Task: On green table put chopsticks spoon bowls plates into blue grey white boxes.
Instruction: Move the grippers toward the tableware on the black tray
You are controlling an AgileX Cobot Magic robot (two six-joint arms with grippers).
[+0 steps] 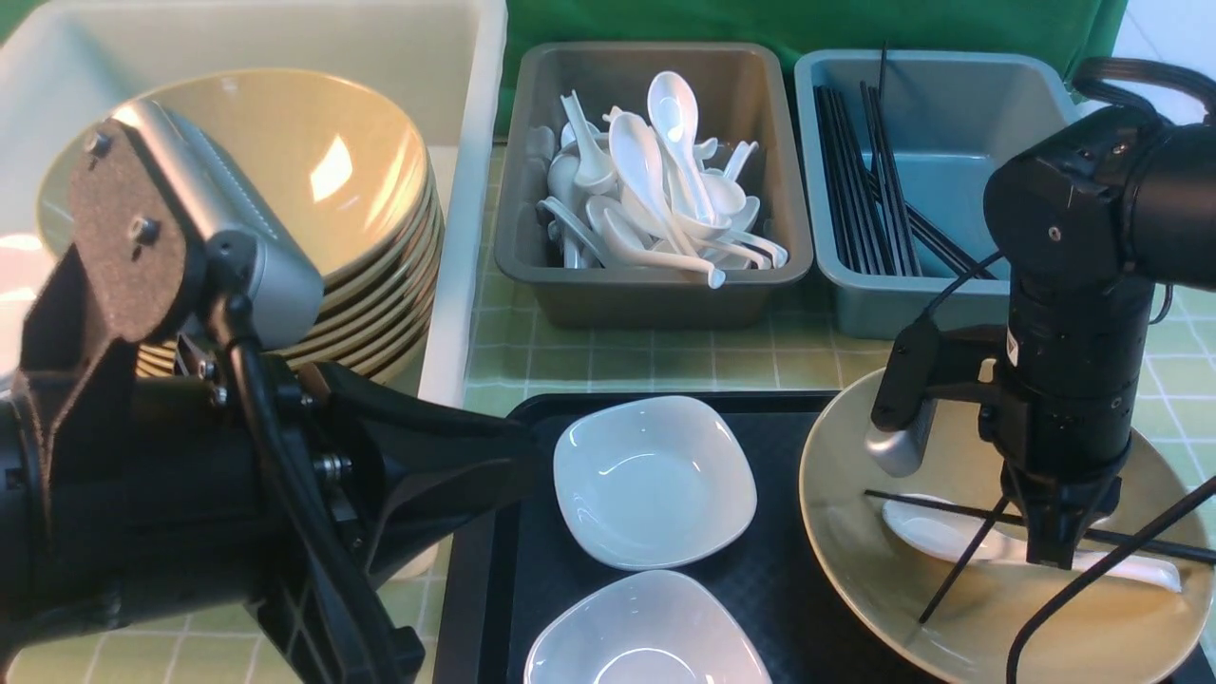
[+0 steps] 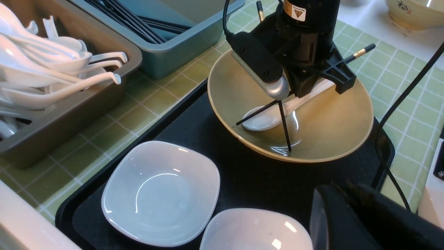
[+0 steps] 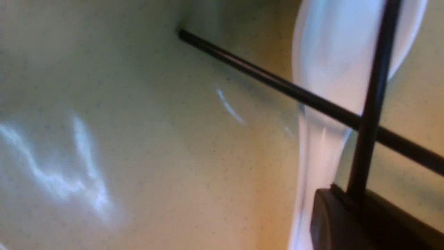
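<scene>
The right gripper (image 1: 1054,556) is clamping a tilted chopstick (image 1: 961,563) over the spoon (image 1: 926,532) in the olive plate (image 1: 845,532) at the right edge of the tray (image 1: 774,579); the left gripper (image 1: 522,461) is hovering, jaws together

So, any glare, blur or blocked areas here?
Front view: glare on the top stacked bowl, left arm blocking the lower left. Left wrist view: sharp, mild highlights on the white dish. Right wrist view: very close, spoon soft behind the gripped chopstick.
</scene>
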